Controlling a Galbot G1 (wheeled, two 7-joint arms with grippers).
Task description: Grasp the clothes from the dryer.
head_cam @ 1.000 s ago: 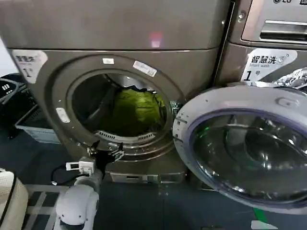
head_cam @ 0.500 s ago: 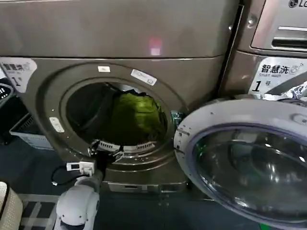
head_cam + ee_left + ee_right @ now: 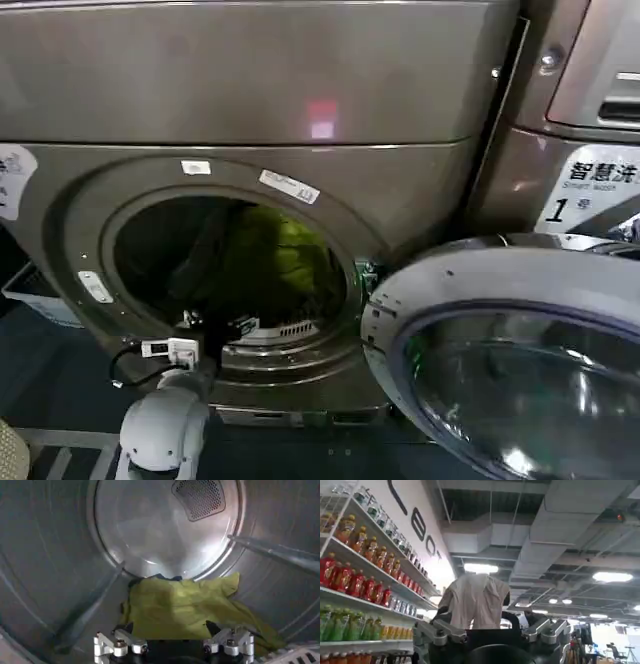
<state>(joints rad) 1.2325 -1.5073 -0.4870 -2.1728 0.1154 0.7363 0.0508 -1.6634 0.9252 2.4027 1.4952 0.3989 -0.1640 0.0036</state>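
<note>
Reaching through the porthole of the dryer [image 3: 250, 110], the left gripper [image 3: 173, 642] hovers with fingers spread just short of the clothes [image 3: 187, 612], which lie on the drum floor against the back wall. The right gripper [image 3: 492, 632] points at the ceiling, fingers spread and empty.

Dryer [image 3: 250, 110] drum [image 3: 45, 565] is the carrier: bare ribbed metal wall, round back plate with a perforated vent. Clothes [image 3: 185, 612] lie directly on the drum floor, slumped against the back plate, one yellow-green bundle. Door [image 3: 500, 350] hangs open beside the porthole.
</note>
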